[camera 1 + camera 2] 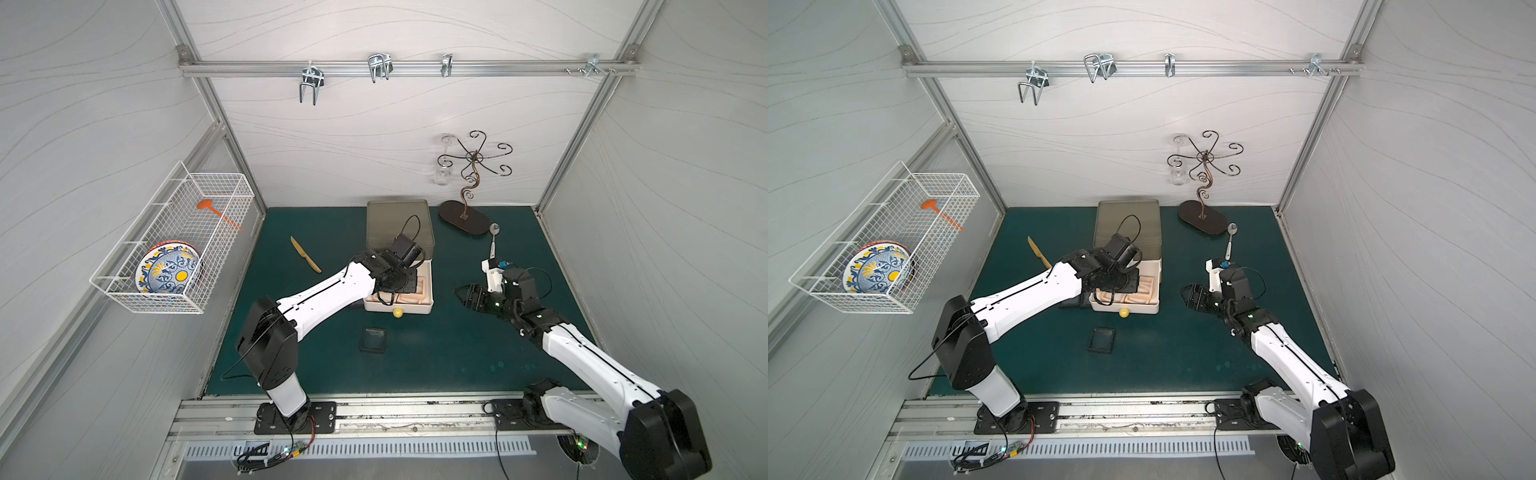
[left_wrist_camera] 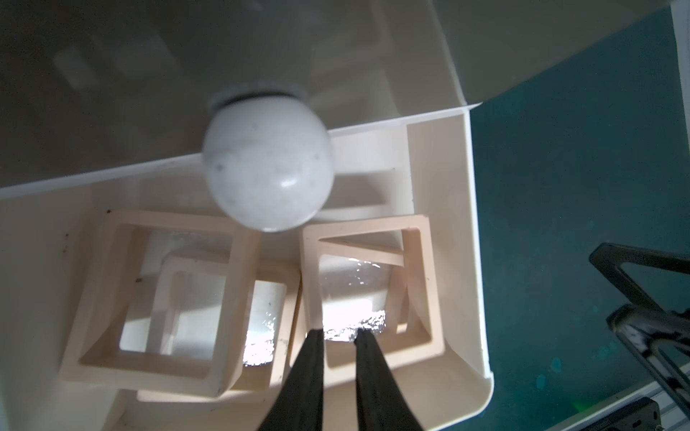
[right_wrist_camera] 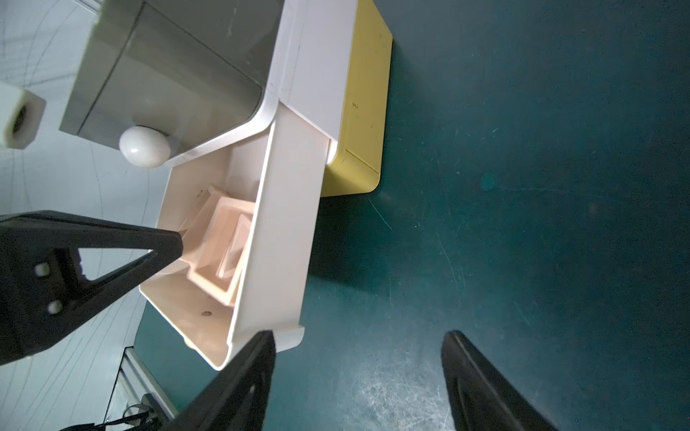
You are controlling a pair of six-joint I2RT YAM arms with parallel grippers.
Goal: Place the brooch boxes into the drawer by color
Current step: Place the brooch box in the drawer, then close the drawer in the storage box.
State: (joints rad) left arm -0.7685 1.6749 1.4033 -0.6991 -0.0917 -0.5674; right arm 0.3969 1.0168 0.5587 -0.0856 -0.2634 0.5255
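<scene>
Your left tool (image 2: pixel 340 333) hangs inside the drawer chest's (image 1: pixel 397 224) pulled-out white middle drawer (image 2: pixel 440 179). Its fingertips are a narrow gap apart and empty, over a beige brooch box (image 2: pixel 366 228). More beige boxes (image 2: pixel 175 221) lie beside it. Your right tool (image 1: pixel 468 296), jaws wide apart and empty, hovers at the drawer's 3 o'clock. One black brooch box (image 1: pixel 372 341) sits on the worktop (image 1: pixel 457 357) at the chest's 6 o'clock.

The three-tier plastic drawer chest (image 3: pixel 310 93) at twelve o'clock is showing smooth, glossy walls, its white ball knob (image 2: pixel 267 164) gleaming. The beige-framed brooch boxes (image 2: pixel 175 222) are looking matt, their clear windows (image 2: pixel 347 294) glinting. The dark green table (image 3: pixel 522 186) is looking matt and scuffed.
</scene>
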